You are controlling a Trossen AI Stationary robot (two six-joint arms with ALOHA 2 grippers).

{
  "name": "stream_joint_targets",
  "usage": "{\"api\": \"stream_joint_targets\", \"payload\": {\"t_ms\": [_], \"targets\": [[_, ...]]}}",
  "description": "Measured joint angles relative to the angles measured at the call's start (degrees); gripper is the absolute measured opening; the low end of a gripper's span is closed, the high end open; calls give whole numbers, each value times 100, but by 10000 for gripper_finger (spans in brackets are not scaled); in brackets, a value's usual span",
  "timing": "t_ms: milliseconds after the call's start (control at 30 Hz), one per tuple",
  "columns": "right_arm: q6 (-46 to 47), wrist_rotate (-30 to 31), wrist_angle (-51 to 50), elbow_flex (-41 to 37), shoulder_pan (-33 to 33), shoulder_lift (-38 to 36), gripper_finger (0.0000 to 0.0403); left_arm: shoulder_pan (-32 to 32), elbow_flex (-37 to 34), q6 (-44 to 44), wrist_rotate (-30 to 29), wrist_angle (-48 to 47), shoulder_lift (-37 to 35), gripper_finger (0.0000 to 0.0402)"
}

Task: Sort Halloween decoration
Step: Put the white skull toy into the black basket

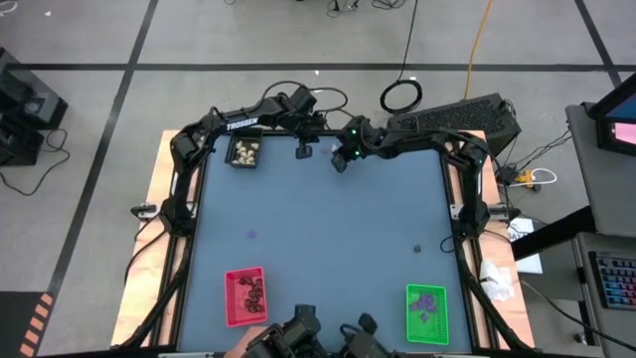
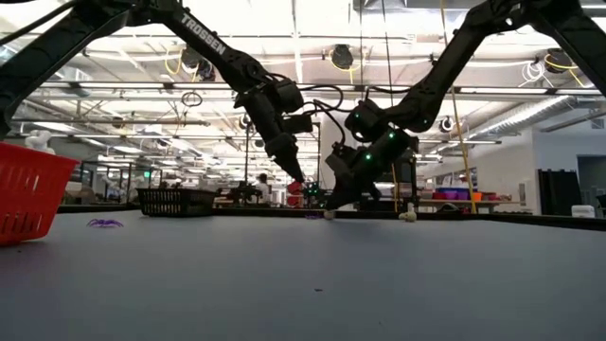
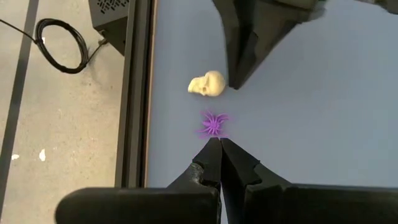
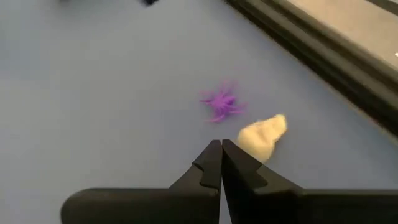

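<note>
A cream-white skull lump (image 3: 207, 84) and a flat purple spider bit (image 3: 213, 123) lie on the blue table close to its far edge. My left gripper (image 3: 220, 142) is shut, its tips just short of the purple bit, hovering above the table (image 2: 301, 180). My right gripper (image 4: 221, 144) is shut and low (image 2: 331, 210), its tips (image 3: 237, 81) right beside the skull (image 4: 262, 137), with the purple bit (image 4: 221, 102) ahead of it. In the high view both grippers (image 1: 302, 151) (image 1: 340, 164) sit at the far middle of the table. My right gripper's shut fingertips (image 3: 237, 81) come slanting down from the table's right and stand against the near side of the cream skull (image 3: 219, 85), which lies on the table. I cannot tell whether they touch it. My left gripper touches nothing.
A black tray (image 1: 244, 152) with cream lumps sits at the far left, a red tray (image 1: 244, 295) with black lumps near left, and a green tray (image 1: 426, 311) with purple bits near right. A loose purple bit (image 1: 250, 236) and a black lump (image 1: 417, 249) lie mid-table.
</note>
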Motion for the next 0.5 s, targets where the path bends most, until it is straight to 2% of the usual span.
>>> {"api": "stream_joint_targets", "payload": {"t_ms": [233,367,500], "targets": [[-195,68,-231,184,-63,4,14,3,1,-4,0,-17,0,0],[-201,450,-336,278,-58,4,62,-1,2,-7,0,-44,0,0],[-199,434,-367,302,-61,26,120,-1,2,-17,0,-45,0,0]]}}
